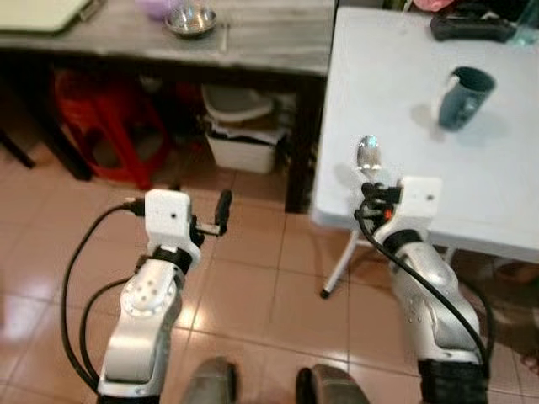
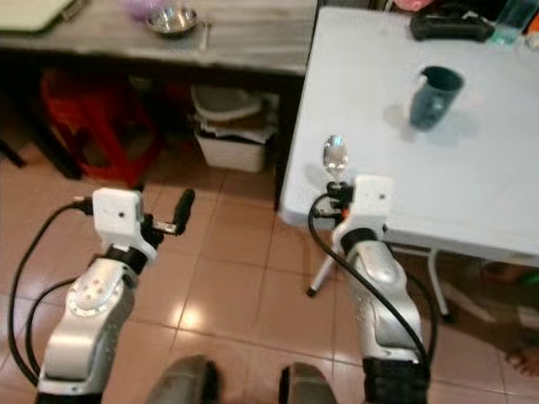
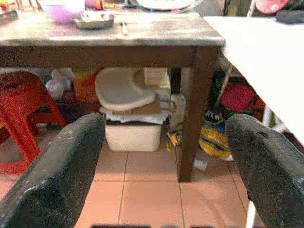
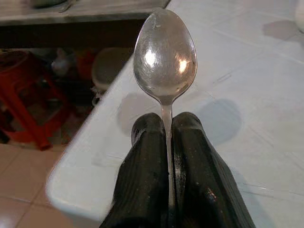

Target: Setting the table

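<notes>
- My right gripper (image 4: 167, 142) clenches a spoon (image 4: 165, 57) by its handle, bowl out over the white table (image 1: 404, 101) corner
- My left gripper (image 3: 164, 156) hangs released above the floor

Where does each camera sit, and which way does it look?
Left eye, head: down over both arms at the white table and the mug.
Right eye: same scene; right gripper holds a spoon.
Left wrist: along open left gripper toward the wooden table and a red stool.
Right wrist: along closed fingers pinching the spoon.
Shared: both tables.
</notes>
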### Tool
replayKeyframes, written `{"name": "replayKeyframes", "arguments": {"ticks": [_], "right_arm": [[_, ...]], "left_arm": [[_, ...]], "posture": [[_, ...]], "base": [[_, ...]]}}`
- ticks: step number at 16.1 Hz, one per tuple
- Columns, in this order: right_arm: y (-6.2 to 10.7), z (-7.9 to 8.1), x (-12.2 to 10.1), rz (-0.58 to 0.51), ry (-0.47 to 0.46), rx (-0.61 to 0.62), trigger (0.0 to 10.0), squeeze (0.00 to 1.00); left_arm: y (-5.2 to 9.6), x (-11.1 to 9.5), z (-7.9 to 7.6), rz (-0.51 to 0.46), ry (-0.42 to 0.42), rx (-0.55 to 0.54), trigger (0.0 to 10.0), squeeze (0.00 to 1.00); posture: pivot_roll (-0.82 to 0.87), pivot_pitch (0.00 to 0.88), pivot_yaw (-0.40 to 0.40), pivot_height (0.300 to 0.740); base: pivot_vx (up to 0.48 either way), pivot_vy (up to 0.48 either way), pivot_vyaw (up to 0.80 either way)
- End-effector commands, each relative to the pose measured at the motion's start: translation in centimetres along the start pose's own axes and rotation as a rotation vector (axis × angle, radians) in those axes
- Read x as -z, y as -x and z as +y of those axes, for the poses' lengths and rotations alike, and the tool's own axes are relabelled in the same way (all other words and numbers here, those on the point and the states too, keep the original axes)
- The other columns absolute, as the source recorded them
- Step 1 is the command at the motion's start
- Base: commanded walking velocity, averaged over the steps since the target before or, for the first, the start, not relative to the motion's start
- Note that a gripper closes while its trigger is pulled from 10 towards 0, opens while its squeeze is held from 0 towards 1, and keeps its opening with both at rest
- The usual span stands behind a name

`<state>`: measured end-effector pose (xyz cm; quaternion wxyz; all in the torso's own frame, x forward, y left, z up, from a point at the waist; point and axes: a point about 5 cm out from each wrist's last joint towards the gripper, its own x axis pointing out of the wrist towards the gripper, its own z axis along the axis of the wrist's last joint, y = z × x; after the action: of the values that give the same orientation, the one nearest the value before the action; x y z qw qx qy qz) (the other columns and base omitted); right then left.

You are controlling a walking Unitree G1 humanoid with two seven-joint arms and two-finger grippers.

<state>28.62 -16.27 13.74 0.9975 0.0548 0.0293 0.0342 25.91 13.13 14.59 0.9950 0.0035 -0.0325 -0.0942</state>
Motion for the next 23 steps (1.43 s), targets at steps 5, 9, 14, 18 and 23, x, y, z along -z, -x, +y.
{"name": "replayKeyframes", "arguments": {"ticks": [5,9,14,18,23], "right_arm": [[-0.21,0.54,-0.96,-0.067,0.0,-0.002,0.0,0.0],[-0.06,0.46,-1.02,-0.079,0.008,0.003,0.0,0.0],[0.09,0.45,-1.02,-0.086,0.015,0.007,0.0,0.0],[-0.02,0.55,-1.09,-0.095,0.019,0.014,0.0,0.0],[-0.1,0.23,-1.18,-0.101,0.026,0.038,0.0,0.0]], "left_arm": [[-0.02,0.37,0.68,0.008,-0.022,-0.021,10.0,0.0],[-0.11,0.43,0.67,0.007,-0.018,-0.019,10.0,0.0],[-0.19,0.27,0.52,-0.008,-0.041,-0.008,10.0,0.0],[-0.28,0.15,0.24,-0.016,-0.054,0.009,10.0,0.0],[-0.38,0.18,0.25,-0.015,-0.039,0.011,10.0,0.0]], "posture": [[0.0,0.16,0.01,0.74],[0.0,0.16,0.011,0.74],[-0.01,0.159,0.012,0.74],[-0.01,0.157,0.014,0.74],[-0.01,0.156,0.016,0.74]], "base": [[0.405,0.122,0.0],[0.435,0.0,0.0],[0.436,0.0,0.0],[0.48,0.0,0.0],[0.478,0.0,0.0]]}}
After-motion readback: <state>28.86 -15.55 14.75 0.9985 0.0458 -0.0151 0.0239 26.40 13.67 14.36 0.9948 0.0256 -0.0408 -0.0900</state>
